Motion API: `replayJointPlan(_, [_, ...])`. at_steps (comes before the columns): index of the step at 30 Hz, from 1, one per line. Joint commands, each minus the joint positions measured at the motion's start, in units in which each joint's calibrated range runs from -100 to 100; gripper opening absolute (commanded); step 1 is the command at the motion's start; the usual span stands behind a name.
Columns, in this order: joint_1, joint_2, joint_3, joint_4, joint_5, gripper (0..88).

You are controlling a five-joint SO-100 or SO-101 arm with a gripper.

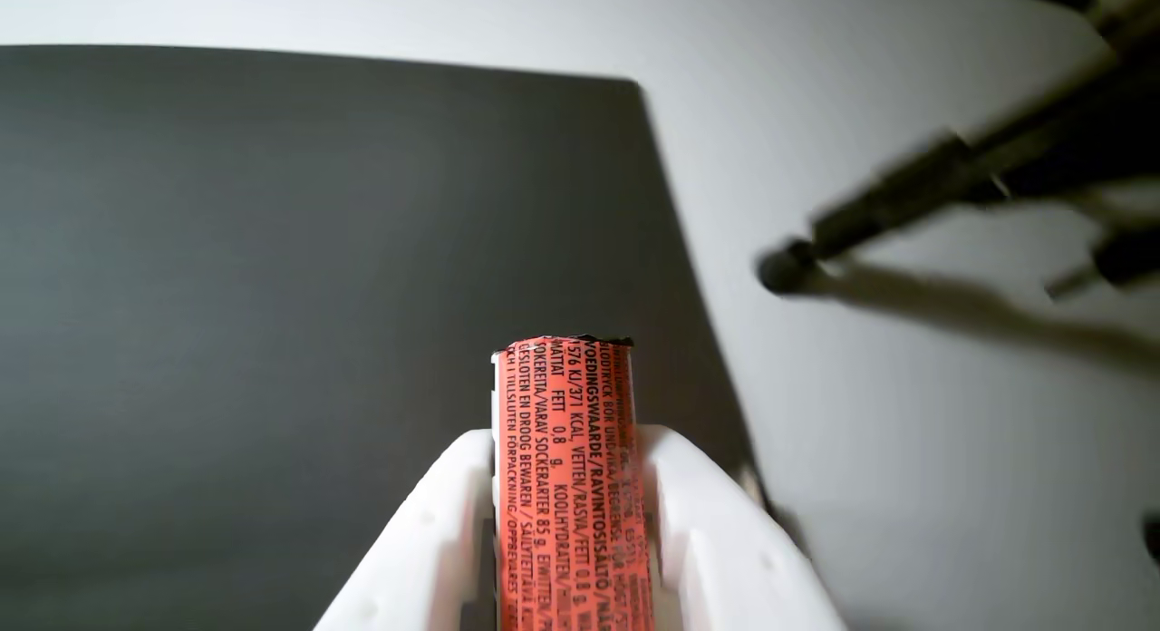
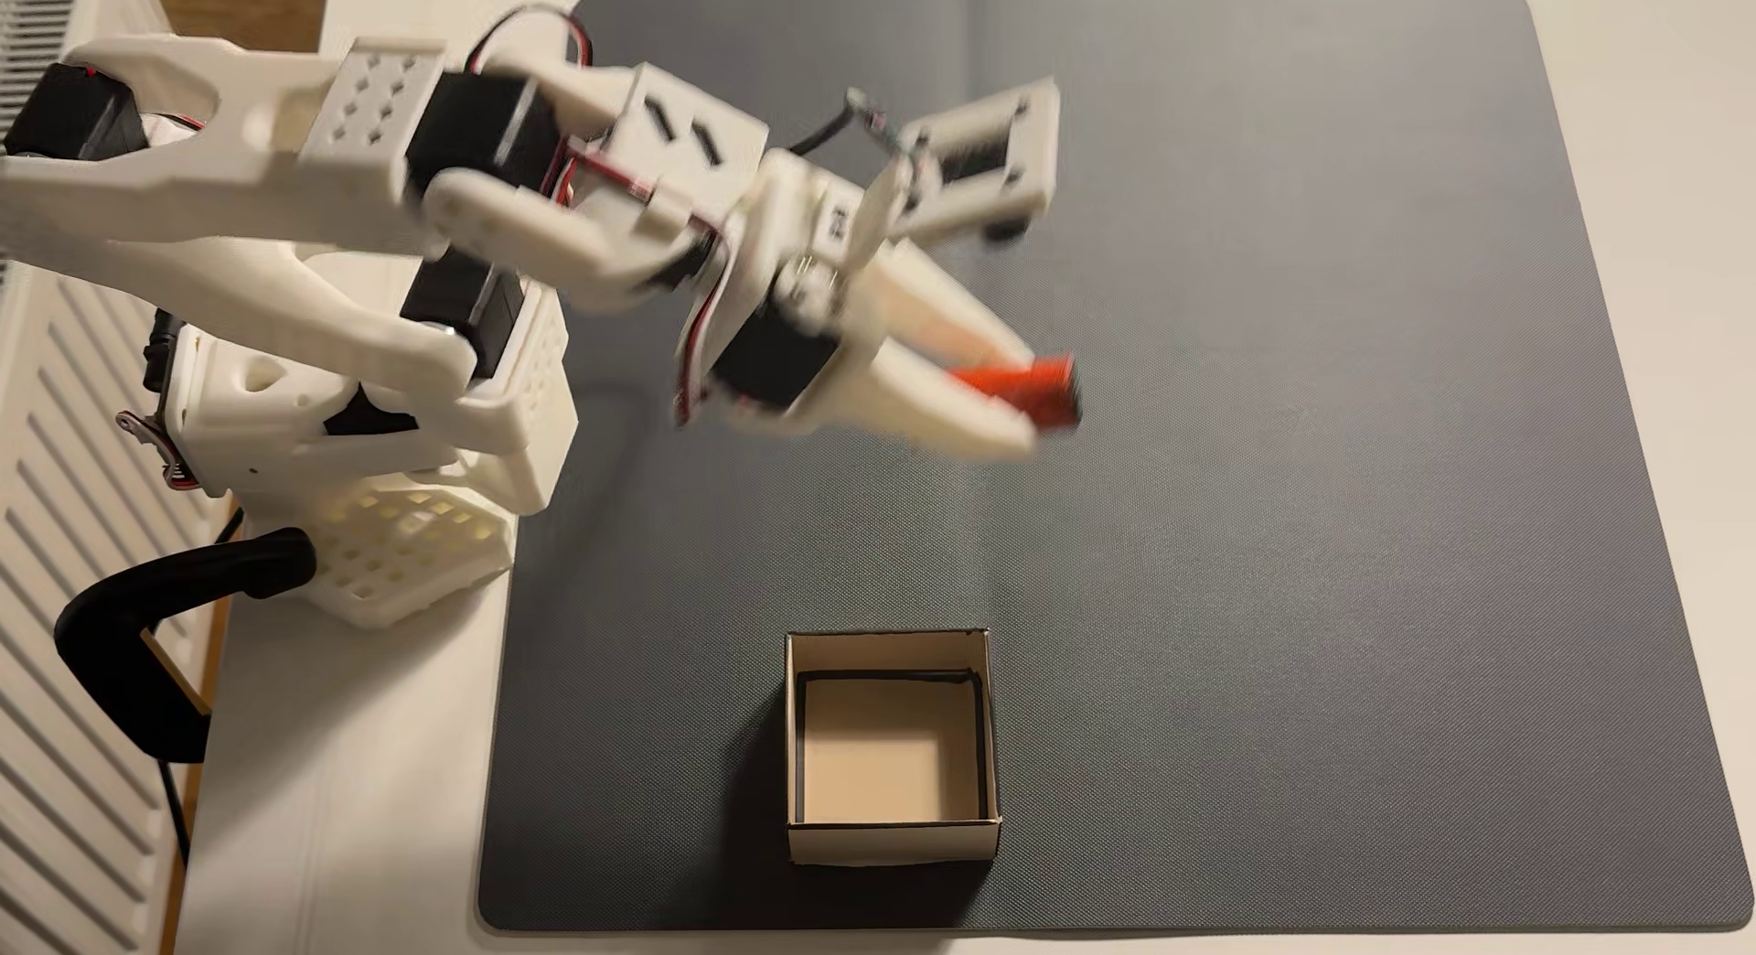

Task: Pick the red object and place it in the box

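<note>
End effector [image 2: 1021,399] grips red object [image 2: 1031,390] above mat [image 2: 1330,442].

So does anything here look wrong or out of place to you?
Nothing stands out. The hand grips the red roll lengthwise, one end poking past its fingertips, above the dark mat. The open cardboard box sits upright and empty on the mat. The hand looks smeared in the fixed view, which is just blur.

Home desk: white radiator [image 2: 57,556], table clamp [image 2: 143,632].

wrist close, fixed high, both see mat [image 2: 1235,442]
</note>
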Motion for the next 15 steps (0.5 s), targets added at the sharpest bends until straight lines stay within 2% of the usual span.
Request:
replayJointPlan(1, [4.3,-6.6,5.1,0.2,0.3,0.8])
replayJointPlan(9, [8.8,-17.6,17.2,0.2,0.4,1.6])
replayJointPlan(15, [9.1,-17.8,18.6,0.2,0.5,1.7])
